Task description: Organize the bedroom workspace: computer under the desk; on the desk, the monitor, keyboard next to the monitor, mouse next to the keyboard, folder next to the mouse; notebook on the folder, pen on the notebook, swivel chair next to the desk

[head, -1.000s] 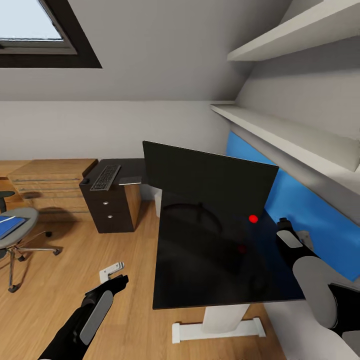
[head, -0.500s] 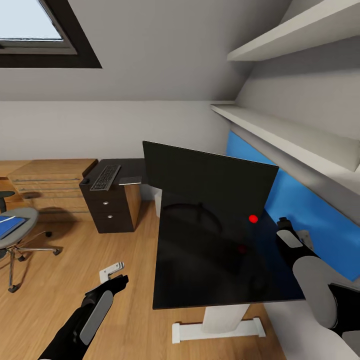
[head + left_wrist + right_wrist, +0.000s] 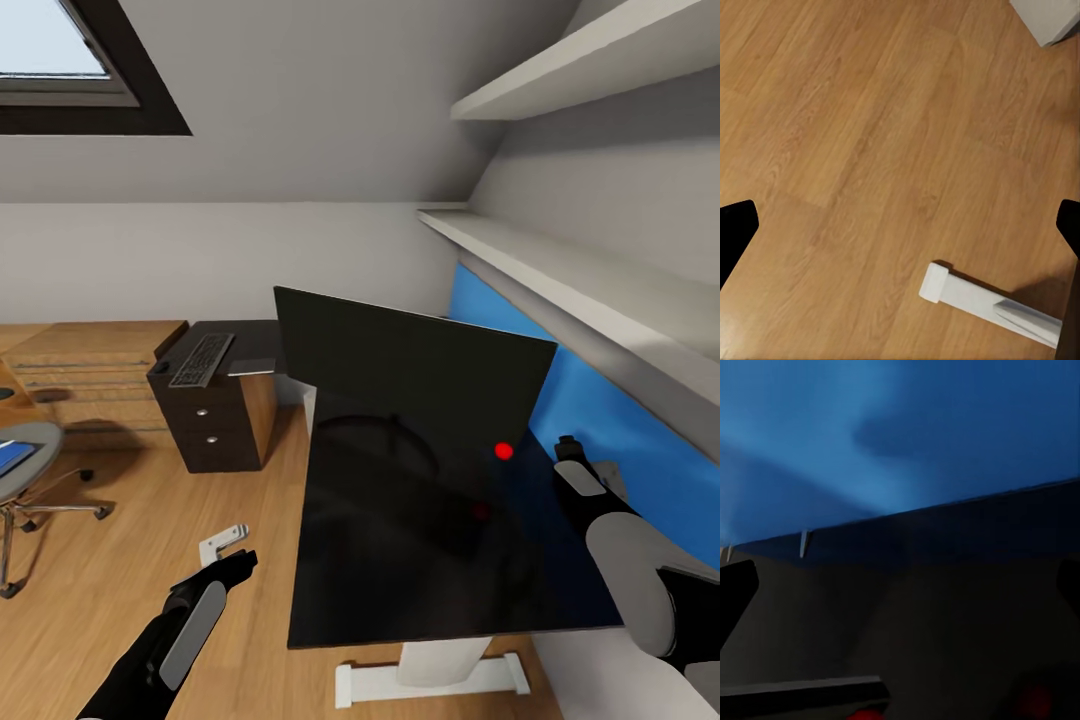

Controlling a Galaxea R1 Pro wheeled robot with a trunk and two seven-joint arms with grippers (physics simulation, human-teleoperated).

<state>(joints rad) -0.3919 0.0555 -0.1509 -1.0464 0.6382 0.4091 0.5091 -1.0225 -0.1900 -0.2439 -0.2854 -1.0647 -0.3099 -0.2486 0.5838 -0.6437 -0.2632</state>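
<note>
Straight ahead on the glossy black table (image 3: 400, 560) stands the monitor (image 3: 410, 370), screen toward the camera, red light at its lower corner, w/ the blue back panel (image 3: 600, 420) behind. Keyboard (image 3: 201, 360) lies on the far wing of the table, above a dark drawer unit (image 3: 205, 430). Swivel chair (image 3: 25, 455) is cut off at the view's left edge, well apart from the table; a sliver of blue folder (image 3: 10, 457) shows on its seat. Left gripper (image 3: 222, 545) hangs over open wood floor (image 3: 120, 560) beside the table's edge, fingers spread. Right gripper (image 3: 568, 447) sits over the table's back edge near the panel, fingertips spread wide in the right wrist view. White table foot (image 3: 982, 300) crosses the left wrist view.
</note>
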